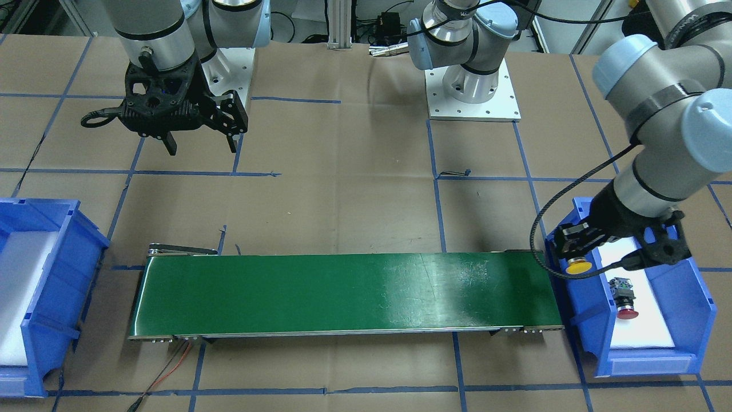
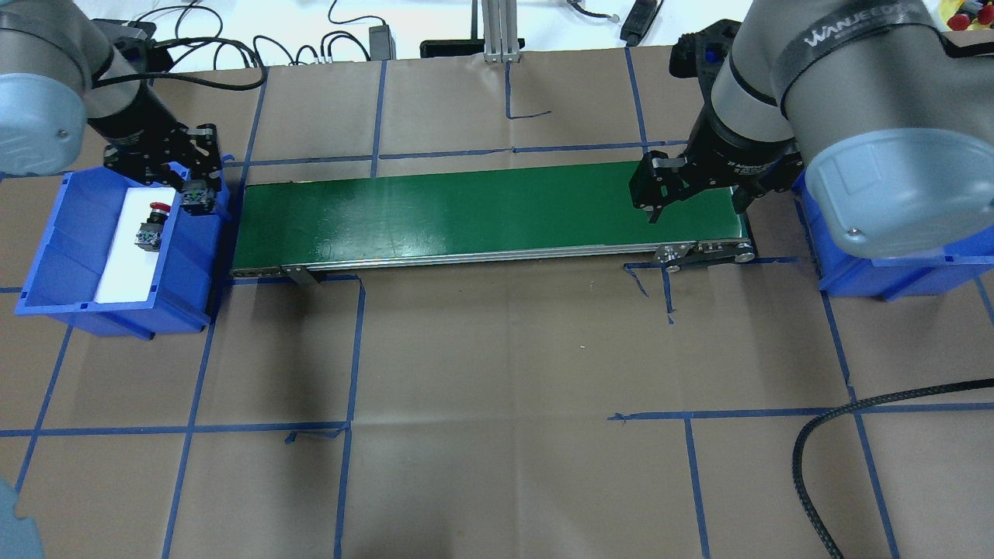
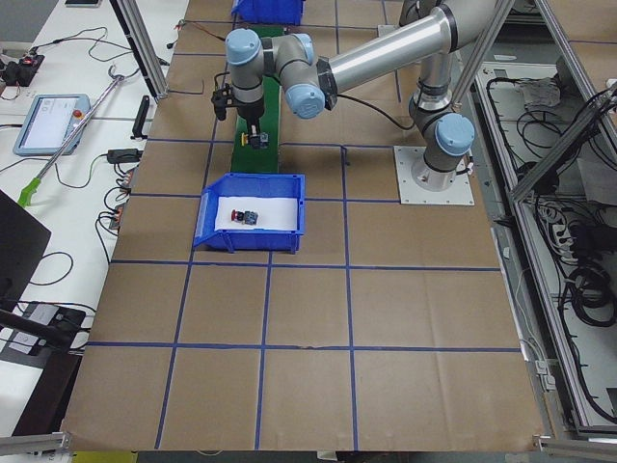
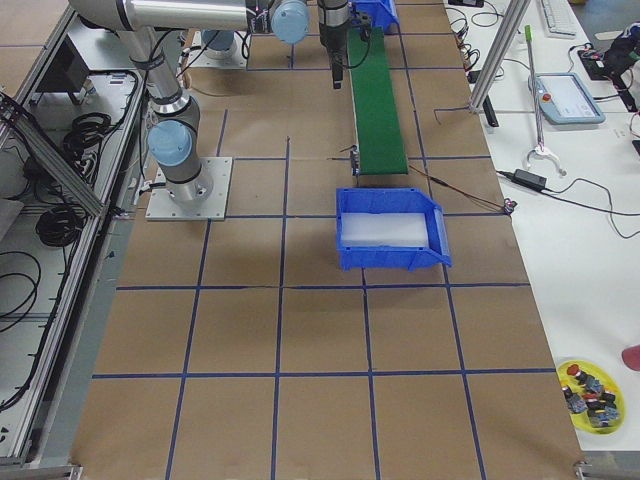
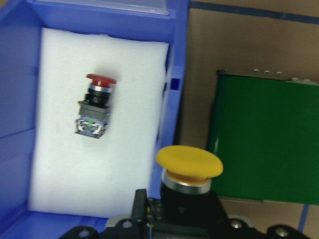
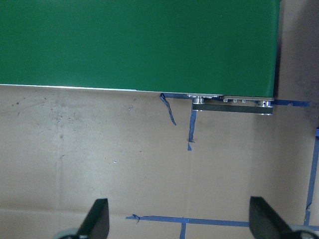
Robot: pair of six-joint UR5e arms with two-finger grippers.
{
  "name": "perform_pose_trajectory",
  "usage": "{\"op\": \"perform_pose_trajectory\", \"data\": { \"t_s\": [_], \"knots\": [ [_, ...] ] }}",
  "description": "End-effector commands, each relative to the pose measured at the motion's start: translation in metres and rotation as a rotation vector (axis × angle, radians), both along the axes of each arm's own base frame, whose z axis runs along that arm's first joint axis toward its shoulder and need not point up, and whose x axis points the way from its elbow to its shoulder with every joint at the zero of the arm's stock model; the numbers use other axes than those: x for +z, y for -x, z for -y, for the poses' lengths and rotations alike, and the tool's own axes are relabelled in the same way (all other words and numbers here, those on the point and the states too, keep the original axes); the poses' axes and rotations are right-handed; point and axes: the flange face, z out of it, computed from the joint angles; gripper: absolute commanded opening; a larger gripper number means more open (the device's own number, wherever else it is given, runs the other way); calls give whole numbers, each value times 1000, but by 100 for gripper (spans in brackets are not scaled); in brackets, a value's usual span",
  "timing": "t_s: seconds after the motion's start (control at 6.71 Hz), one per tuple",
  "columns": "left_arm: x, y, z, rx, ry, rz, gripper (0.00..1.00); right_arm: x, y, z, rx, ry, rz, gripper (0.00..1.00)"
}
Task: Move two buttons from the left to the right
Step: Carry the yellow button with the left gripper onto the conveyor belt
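My left gripper [image 1: 576, 254] is shut on the black body of the yellow button [image 1: 579, 266], cap pointing away from the wrist. It hangs over the rim of the left blue bin [image 1: 652, 363], on the side towards the green conveyor belt [image 1: 343, 292]. In the left wrist view the yellow button [image 5: 189, 162] sits above the bin wall. The red button [image 5: 95, 107] lies on its side on white foam in that bin, also visible as the red button [image 2: 149, 227]. My right gripper [image 2: 695, 210] hovers open above the belt's right end with nothing between its fingers.
A second blue bin [image 1: 34, 297] with a white foam pad stands past the belt's right end. Blue tape lines cross the brown paper on the table. A black cable [image 2: 823, 435] loops at the near right. A yellow dish [image 4: 592, 392] of parts sits off the table.
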Motion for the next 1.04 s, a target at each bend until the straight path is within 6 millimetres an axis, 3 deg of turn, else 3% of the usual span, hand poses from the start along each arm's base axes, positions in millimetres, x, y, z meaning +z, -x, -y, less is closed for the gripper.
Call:
{"op": "perform_pose_trajectory", "data": {
  "t_s": [0.0,0.3,0.45,0.6,0.89],
  "knots": [
    [-25,69,1,-19,-30,-8,5,-1,0,0,-5,-4,-1,100],
    [-69,101,13,-58,-26,-4,5,-1,0,-1,-4,-8,-2,100],
    [-103,103,22,-82,0,6,5,-1,0,-1,-4,-9,-2,100],
    [-119,103,26,-99,31,11,5,-1,0,-1,-4,-11,-2,100],
    [-108,99,26,-105,50,21,5,-2,0,-1,-4,-14,-2,100]
  ]
}}
